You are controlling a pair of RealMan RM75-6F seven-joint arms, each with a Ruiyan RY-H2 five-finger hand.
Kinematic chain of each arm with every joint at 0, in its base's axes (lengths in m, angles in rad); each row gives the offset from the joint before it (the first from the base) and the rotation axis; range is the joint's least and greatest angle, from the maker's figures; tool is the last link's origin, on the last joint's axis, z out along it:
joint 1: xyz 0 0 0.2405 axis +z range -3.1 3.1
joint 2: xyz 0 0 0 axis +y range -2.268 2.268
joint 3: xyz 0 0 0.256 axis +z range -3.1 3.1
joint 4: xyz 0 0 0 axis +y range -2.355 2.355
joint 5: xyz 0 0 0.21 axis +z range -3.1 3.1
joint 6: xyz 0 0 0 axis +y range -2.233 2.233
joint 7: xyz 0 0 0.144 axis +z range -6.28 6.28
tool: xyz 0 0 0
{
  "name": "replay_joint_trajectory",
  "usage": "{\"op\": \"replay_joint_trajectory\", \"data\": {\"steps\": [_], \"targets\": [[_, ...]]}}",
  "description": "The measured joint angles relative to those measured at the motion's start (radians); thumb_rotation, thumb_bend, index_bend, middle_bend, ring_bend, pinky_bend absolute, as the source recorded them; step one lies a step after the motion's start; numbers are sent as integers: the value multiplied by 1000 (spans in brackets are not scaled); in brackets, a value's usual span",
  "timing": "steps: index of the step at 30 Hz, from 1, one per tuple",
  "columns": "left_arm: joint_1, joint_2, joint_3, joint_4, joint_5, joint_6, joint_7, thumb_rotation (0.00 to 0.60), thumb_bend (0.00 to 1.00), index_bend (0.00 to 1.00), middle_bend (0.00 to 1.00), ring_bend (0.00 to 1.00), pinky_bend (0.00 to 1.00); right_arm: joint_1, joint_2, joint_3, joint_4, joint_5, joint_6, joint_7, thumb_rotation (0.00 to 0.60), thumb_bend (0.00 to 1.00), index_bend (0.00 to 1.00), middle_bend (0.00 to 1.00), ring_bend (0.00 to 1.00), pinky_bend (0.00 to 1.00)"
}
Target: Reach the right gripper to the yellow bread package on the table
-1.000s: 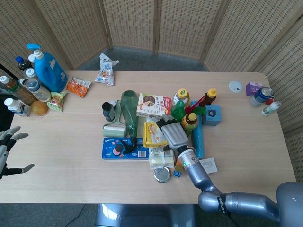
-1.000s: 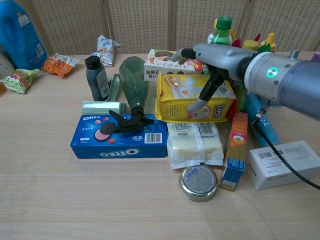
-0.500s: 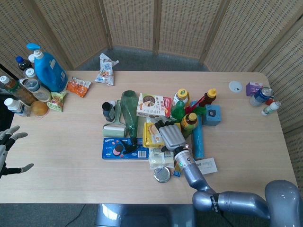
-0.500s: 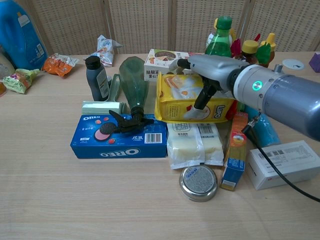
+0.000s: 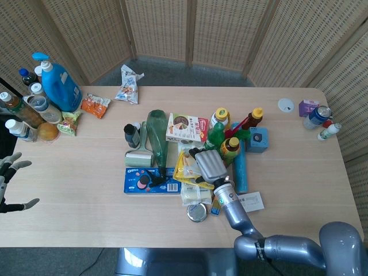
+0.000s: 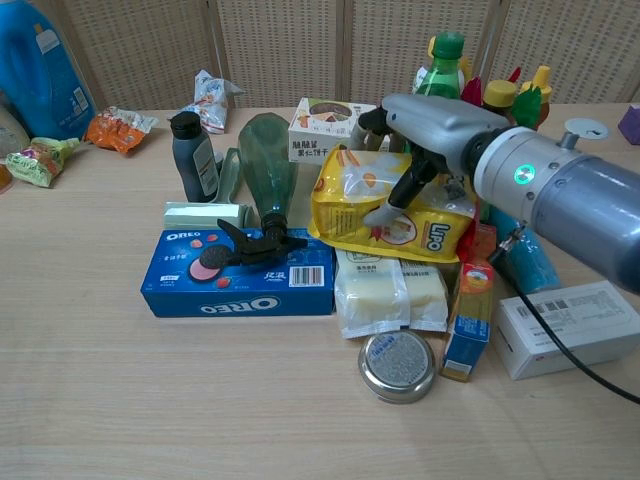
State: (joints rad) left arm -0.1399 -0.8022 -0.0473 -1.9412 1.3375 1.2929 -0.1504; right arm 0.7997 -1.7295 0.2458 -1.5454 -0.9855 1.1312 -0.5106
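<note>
The yellow bread package (image 6: 385,215) lies in the middle of the clutter, on top of a white wrapped pack (image 6: 390,292). It is tilted, with its upper edge raised off the pile. My right hand (image 6: 425,135) grips it from above: the thumb presses its front face and the fingers wrap over its top edge. In the head view the right hand (image 5: 209,165) covers the right part of the package (image 5: 184,167). My left hand (image 5: 8,183) hovers off the table's left edge with fingers spread, holding nothing.
A blue Oreo box (image 6: 240,275) with a black sprayer on it lies left of the package. A green bottle (image 6: 268,160), a cake box (image 6: 325,125) and sauce bottles (image 6: 445,65) stand behind. A round tin (image 6: 397,365), an orange slim box (image 6: 468,300) and a white carton (image 6: 565,325) lie in front.
The right hand's fingers have closed over the yellow package's top edge, and the package has tipped up and crumpled. The left hand has barely moved.
</note>
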Motion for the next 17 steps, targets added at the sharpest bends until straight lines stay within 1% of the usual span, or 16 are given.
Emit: {"op": "replay_joint_trajectory", "data": {"steps": [4, 9, 14, 17], "targets": [[1, 1, 3, -3, 8, 0, 1, 600, 0, 213, 0, 0, 0, -17, 59, -1, -97, -47, 37, -5, 600, 0, 417, 635, 488, 652], [3, 2, 6, -11, 22, 8, 3, 600, 0, 213, 0, 0, 0, -33, 154, 22, -260, -91, 86, -35, 600, 0, 416, 636, 487, 652], [4, 0, 9, -16, 32, 9, 9, 600, 0, 214, 0, 0, 0, -34, 245, 77, -426, -100, 128, -95, 600, 0, 416, 637, 488, 652], [4, 1, 10, -15, 33, 9, 8, 600, 0, 214, 0, 0, 0, -28, 289, 115, -501, -83, 148, -141, 600, 0, 417, 636, 488, 652]]}}
